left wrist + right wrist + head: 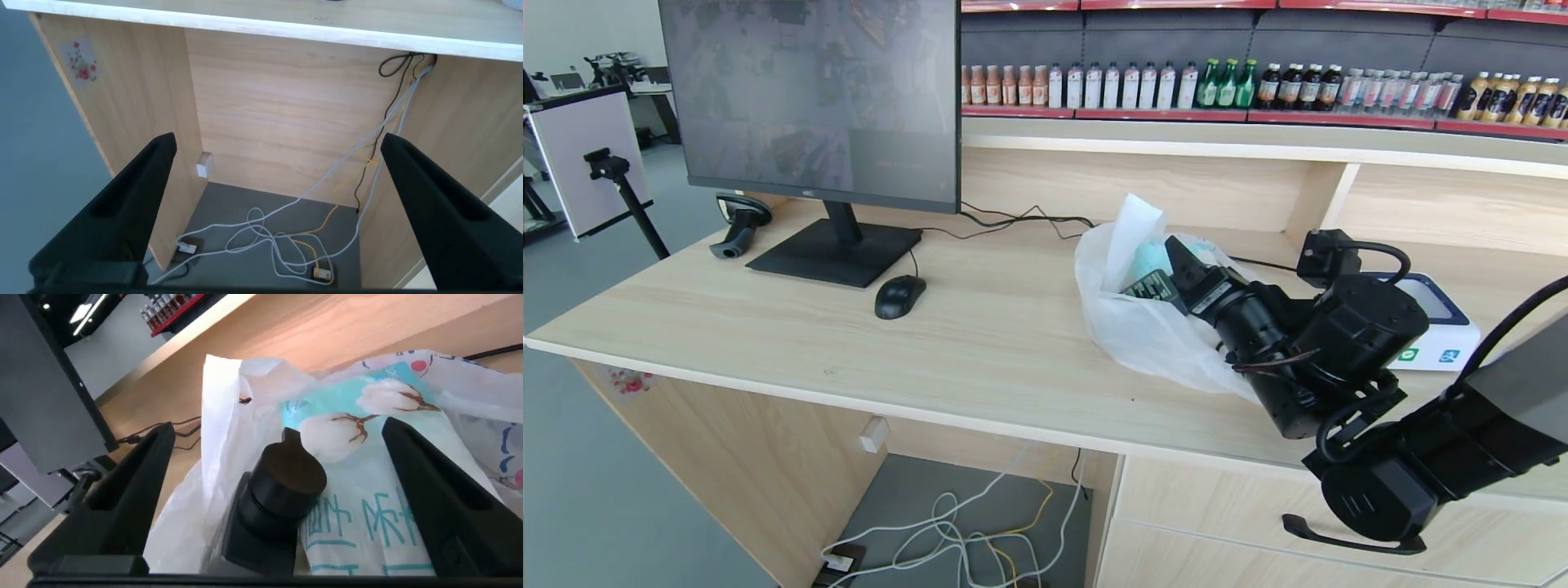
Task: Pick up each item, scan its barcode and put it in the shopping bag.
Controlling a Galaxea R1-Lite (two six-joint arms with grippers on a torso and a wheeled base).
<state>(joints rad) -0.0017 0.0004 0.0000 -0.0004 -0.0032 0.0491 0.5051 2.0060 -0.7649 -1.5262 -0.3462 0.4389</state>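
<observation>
Right gripper (1176, 273): fingers spread wide and released, grasping nothing. It sits at the mouth of the shopping bag, one finger (122, 498) on each side of the items inside.
Left gripper (278, 140): fingers also spread wide and empty. It is below the counter's near edge, facing the open recess under the top.
Shopping bag (1127, 327): white, thin and translucent. It lies on the right half of the counter (931, 327), about midway between the near and far edges, with its mouth open.
Teal pack (368, 457): soft packet with a cotton-boll picture. It lies inside the bag, between the right gripper's fingers.
Dark item (282, 486): black, with a round cap-like top. It is inside the bag just beside the teal pack, and neither finger touches it.
Monitor (817, 98): stands near the counter's far left corner, screen dark.
Handheld scanner (737, 224): rests on its stand at the far left corner, beside the monitor's base.
Mouse (899, 296): on the counter, just in front of the monitor's base.
White-and-blue box (1437, 335): toward the counter's right edge, behind the right arm.
Cables (278, 237): loose loops on the floor in the recess under the counter.
</observation>
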